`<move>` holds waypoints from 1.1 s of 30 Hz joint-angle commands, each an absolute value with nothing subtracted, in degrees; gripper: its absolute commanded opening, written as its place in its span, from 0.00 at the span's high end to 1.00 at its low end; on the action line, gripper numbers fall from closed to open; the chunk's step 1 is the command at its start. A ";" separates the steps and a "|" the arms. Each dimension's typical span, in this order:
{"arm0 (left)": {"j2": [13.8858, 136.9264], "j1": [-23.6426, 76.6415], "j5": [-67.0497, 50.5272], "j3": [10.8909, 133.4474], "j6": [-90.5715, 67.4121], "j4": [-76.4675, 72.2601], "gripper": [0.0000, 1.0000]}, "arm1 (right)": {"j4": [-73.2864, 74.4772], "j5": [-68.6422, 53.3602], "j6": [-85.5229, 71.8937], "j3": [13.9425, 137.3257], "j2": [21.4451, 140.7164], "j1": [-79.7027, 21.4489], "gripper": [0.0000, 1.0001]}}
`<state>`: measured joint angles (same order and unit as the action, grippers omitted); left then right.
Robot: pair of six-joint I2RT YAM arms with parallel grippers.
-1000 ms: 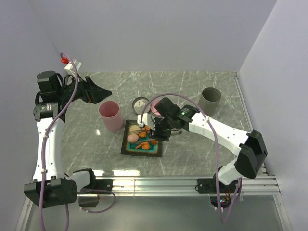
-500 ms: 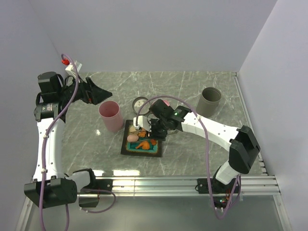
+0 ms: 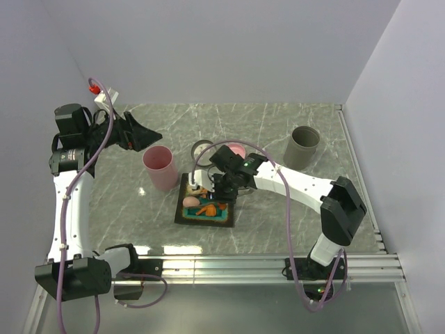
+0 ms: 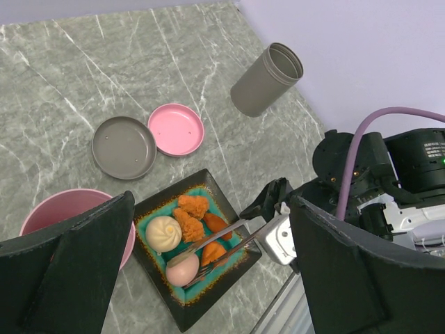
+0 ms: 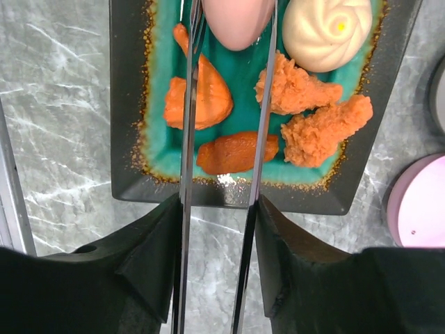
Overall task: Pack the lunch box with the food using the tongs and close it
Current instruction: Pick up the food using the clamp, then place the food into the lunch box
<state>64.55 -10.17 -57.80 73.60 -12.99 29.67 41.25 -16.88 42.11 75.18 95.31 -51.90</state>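
Right gripper (image 5: pixel 219 235) is clamped on the tongs (image 5: pixel 186 160), one finger pressing each arm from outside, so the tongs sit half-squeezed, arms apart by about the width of the pink egg ball (image 5: pixel 236 21) that sits between them near the tip end. Both arms look to be touching its sides, but we can't tell if it is truly gripped or lifted off the plate (image 5: pixel 128 104). To do this pick well we'd squeeze slowly and evenly, since a smooth round ball will likely squirt forward out of the tips. We'd keep the arms level with its widest part, then lift straight up before swinging over. Just right of the right tong arm lie the bun (image 5: pixel 327 31) and two fried chunks (image 5: pixel 295 87); under and left of the left arm is another orange piece (image 5: pixel 198 94), which we'd avoid snagging. The lunch box (image 3: pixel 160 167) stands upright and open past the tips and off to their right, apart from the plate, with the left gripper (image 3: pixel 142 134) spread wide just beyond it, holding nothing. The pink lid (image 4: pixel 176 129) lies flat back beside the right gripper's right finger. The tong tips and the egg's far half are cut off at the top of the wrist view, and the overhead view is too small to show contact.
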 commanded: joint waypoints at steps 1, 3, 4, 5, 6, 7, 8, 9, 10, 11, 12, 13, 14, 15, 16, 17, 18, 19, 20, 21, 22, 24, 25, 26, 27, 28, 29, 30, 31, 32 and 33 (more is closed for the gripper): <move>63.20 -10.37 -58.63 74.53 -12.66 28.47 0.01 | 40.43 -17.22 42.10 78.39 95.98 -52.21 0.52; 63.28 -10.37 -57.40 74.79 -12.31 28.83 0.00 | 40.78 -17.66 41.66 78.66 95.80 -52.21 0.54; 63.54 -10.37 -57.04 74.88 -12.13 29.61 0.00 | 41.04 -17.84 41.40 78.84 95.63 -52.21 0.55; 63.46 -10.37 -56.95 74.97 -12.13 29.71 0.01 | 41.39 -17.93 41.22 78.84 95.45 -52.21 0.57; 63.54 -10.37 -57.04 75.14 -12.13 29.79 0.00 | 41.66 -18.19 41.13 78.75 95.01 -52.12 0.58; 63.46 -10.46 -57.30 75.23 -12.56 29.45 0.01 | 41.92 -18.37 40.87 78.75 94.75 -52.29 0.59; 63.28 -10.37 -57.65 75.23 -13.00 29.01 0.01 | 42.45 -18.54 40.70 78.92 94.05 -52.21 0.60; 62.93 -10.46 -57.57 75.41 -14.05 28.48 0.00 | 42.63 -19.24 40.00 79.10 93.61 -52.12 0.61; 62.67 -10.37 -56.96 75.50 -14.76 27.87 0.01 | 43.15 -19.68 39.47 79.28 93.08 -52.03 0.61; 62.41 -10.46 -56.17 75.59 -15.37 26.82 0.01 | 43.33 -20.21 38.94 79.45 92.03 -51.94 0.61; 62.23 -10.37 -54.60 75.93 -15.99 26.63 0.01 | 43.59 -20.91 37.89 79.89 91.41 -51.86 0.62; 61.97 -10.46 -54.32 76.29 -15.91 26.63 0.01 | 44.12 -22.05 37.36 80.24 90.97 -51.42 0.62; 62.05 -10.37 -54.32 76.46 -15.82 26.72 0.01 | 44.21 -22.58 36.92 80.51 90.01 -51.24 0.63; 62.14 -10.37 -54.49 76.90 -15.65 26.81 0.01 | 44.47 -23.02 36.13 81.12 89.57 -50.98 0.64; 62.31 -10.37 -54.84 76.99 -15.73 26.63 0.01 | 44.99 -23.98 35.69 81.47 89.21 -50.80 0.64; 62.40 -10.46 -55.10 77.08 -15.99 26.54 0.01 | 45.17 -24.34 35.34 81.82 88.60 -50.19 0.64; 62.66 -10.37 -55.28 77.43 -16.17 26.80 0.01 | 45.44 -24.78 34.98 82.87 88.25 -49.92 0.64; 63.10 -10.37 -55.46 77.61 -16.17 26.89 0.01 | 45.44 -25.39 34.02 83.58 87.89 -49.57 0.64; 63.19 -10.46 -55.20 77.78 -16.52 26.98 0.01 | 45.61 -26.62 33.58 84.37 87.37 -48.79 0.64; 63.37 -10.37 -54.85 77.96 -16.78 26.81 0.01 | 45.62 -27.15 32.53 86.38 87.36 -48.26 0.64; 63.37 -10.37 -54.58 78.05 -16.96 26.63 0.00 | 45.70 -27.77 31.91 87.53 87.28 -47.73 0.64; 63.11 -10.46 -54.14 77.87 -17.58 25.50 0.01 | 45.44 -30.31 29.55 91.55 87.89 -45.89 0.65; 63.02 -10.37 -54.14 77.87 -17.75 25.14 0.00 | 44.40 -30.84 28.49 92.89 88.24 -45.36 0.65; 63.02 -10.46 -54.58 77.87 -18.19 24.79 0.01 | 43.95 -31.46 27.52 94.21 89.37 -44.74 0.65; 62.84 -10.37 -54.84 77.87 -18.54 24.35 0.01 | 43.60 -31.81 26.03 97.09 90.17 -44.21 0.65; 62.93 -10.37 -55.19 77.96 -18.72 23.74 0.01 | 43.16 -31.73 25.58 98.60 91.05 -43.95 0.65; 63.10 -10.46 -55.63 78.13 -19.16 23.47 0.01 | 42.98 -31.55 25.23 100.18 92.97 -44.03 0.65; 63.37 -10.37 -55.81 78.31 -19.33 23.38 0.01 | 42.46 -30.94 23.92 102.54 93.95 -44.03 0.65; 63.63 -10.37 -55.81 78.48 -19.34 23.73 0.01 | 41.49 -30.76 23.30 103.79 95.78 -43.95 0.65; 63.81 -10.37 -55.72 79.10 -18.99 24.08 0.01 | 40.96 -30.50 22.51 104.84 96.67 -44.03 0.65; 64.07 -10.46 -55.46 79.45 -18.81 24.34 0.01 | 40.87 -30.32 21.37 107.20 97.72 -44.03 0.65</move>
<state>63.96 -10.17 -54.63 76.14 -18.15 26.50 43.79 -29.52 25.91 102.39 94.06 -43.83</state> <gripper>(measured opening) 0.995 0.475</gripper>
